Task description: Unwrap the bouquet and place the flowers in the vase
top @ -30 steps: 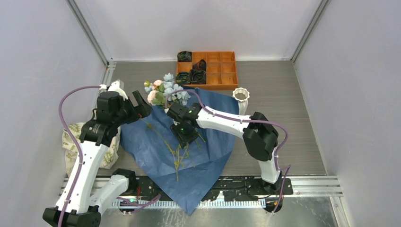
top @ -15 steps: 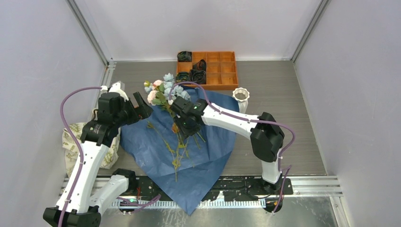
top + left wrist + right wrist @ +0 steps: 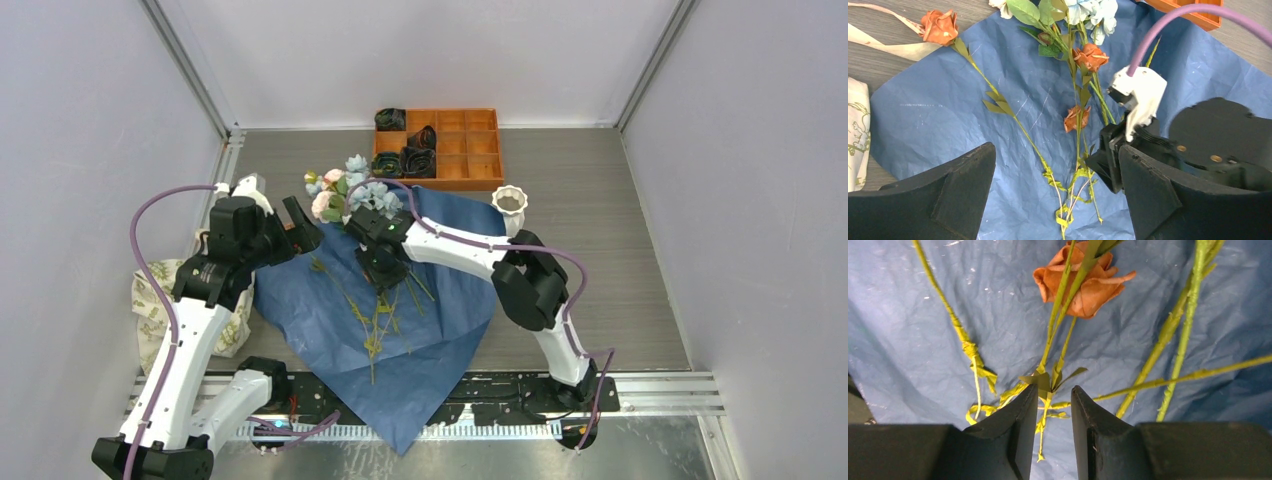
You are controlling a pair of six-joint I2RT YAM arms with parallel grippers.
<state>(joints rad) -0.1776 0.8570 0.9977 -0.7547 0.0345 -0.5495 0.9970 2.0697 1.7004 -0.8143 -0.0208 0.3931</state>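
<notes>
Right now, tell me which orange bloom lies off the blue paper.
The orange bloom by the beige ribbon, on bare table; the other two rest on the blue paper.

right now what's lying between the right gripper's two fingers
In the right wrist view, a green flower stem with small leaves runs into the gap of the right gripper, over the blue wrapping paper; its jaws stand apart.

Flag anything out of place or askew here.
One orange artificial rose lies apart from the other flowers, its head off the crumpled blue wrapping paper, by the beige ribbon. The paper's near corner overlaps the arms' base rail.
</notes>
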